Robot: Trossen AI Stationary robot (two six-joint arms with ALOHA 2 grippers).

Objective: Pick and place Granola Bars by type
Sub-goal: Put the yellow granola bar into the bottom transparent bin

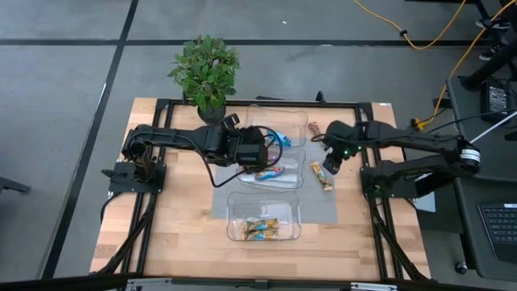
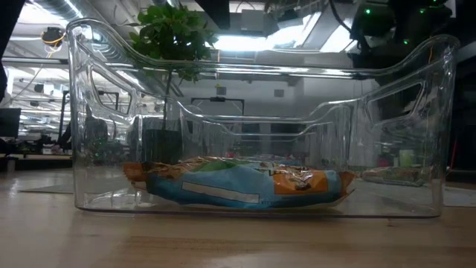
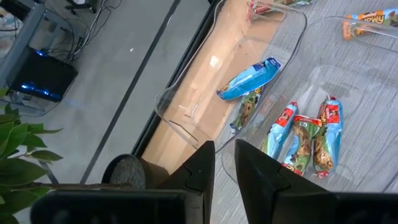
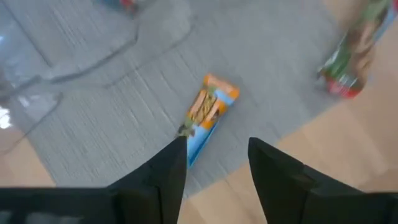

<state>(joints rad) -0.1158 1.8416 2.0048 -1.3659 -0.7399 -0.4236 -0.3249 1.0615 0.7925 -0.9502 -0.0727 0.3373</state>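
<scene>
Three clear trays stand in a column on a grey mat (image 1: 323, 212). The far tray (image 1: 297, 111) holds a blue bar (image 3: 249, 79) and a green-brown one (image 3: 244, 113). Red-and-blue bars (image 3: 305, 134) lie in the middle tray (image 1: 296, 183), orange-and-blue bars (image 2: 238, 182) in the near tray (image 1: 234, 212). My left gripper (image 1: 260, 153) hovers over the far and middle trays, its fingers (image 3: 205, 163) slightly apart and holding nothing. My right gripper (image 1: 329, 166) is open above a loose orange-and-blue bar (image 4: 208, 115) lying flat on the mat.
A second loose bar, red and green (image 4: 348, 65), lies at the mat's right edge near the first. A potted plant (image 1: 206, 73) stands at the table's far edge, left of the far tray. Bare wood (image 1: 178, 218) lies left of the mat.
</scene>
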